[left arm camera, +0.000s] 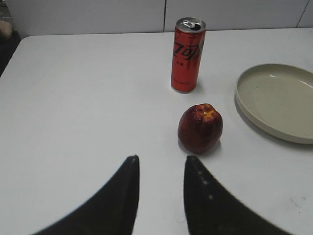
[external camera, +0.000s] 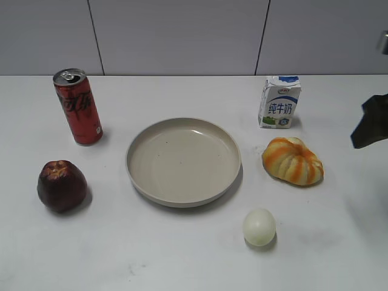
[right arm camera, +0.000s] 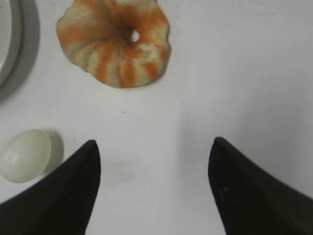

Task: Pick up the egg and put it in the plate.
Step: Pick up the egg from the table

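Note:
The egg (external camera: 259, 227) lies on the white table in front of the plate's right side; in the right wrist view it (right arm camera: 24, 155) is just left of my left finger. The beige plate (external camera: 140, 179) is empty at the table's middle; its rim shows in the left wrist view (left arm camera: 243, 105) and at the right wrist view's left edge (right arm camera: 7, 54). My right gripper (right arm camera: 154, 147) is open and empty, above bare table to the right of the egg; it shows at the exterior view's right edge (external camera: 370, 124). My left gripper (left arm camera: 160, 164) is open and empty, short of the apple.
A dark red apple (external camera: 61, 185) lies at the left and a red can (external camera: 78, 107) stands behind it. A milk carton (external camera: 279, 101) stands at the back right. An orange-and-white striped bread roll lies right of the plate, behind the egg.

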Controlling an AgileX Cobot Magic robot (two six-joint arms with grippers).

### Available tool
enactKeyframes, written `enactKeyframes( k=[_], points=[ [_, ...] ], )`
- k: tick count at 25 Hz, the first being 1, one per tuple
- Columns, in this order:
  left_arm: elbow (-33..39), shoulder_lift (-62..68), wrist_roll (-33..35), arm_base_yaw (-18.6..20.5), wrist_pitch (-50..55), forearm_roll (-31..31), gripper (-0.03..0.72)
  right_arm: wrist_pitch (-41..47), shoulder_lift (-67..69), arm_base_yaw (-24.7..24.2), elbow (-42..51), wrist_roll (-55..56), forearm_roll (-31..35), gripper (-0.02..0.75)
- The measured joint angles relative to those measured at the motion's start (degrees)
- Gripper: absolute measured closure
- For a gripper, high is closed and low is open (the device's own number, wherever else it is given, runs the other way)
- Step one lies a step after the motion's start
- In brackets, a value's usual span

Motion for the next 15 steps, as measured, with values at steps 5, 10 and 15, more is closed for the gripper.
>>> enactKeyframes(
  k=[5,10,15],
  points=[
    [0.0,0.0,0.0,0.0,0.0,0.0,0.459,0.3,5.4,10.4,-2.3,2.0,0.2,0.217],
    [0.0,0.0,0.0,0.0,0.0,0.0,0.459,-0.7,9.9,20.2,-3.0,10.9,0.4,0.217],
    [0.0,0.0,0.0,0.0,0.0,0.0,0.459,-2.4,15.1,26.8,-3.2,19.7,0.6,0.217]
  ],
)
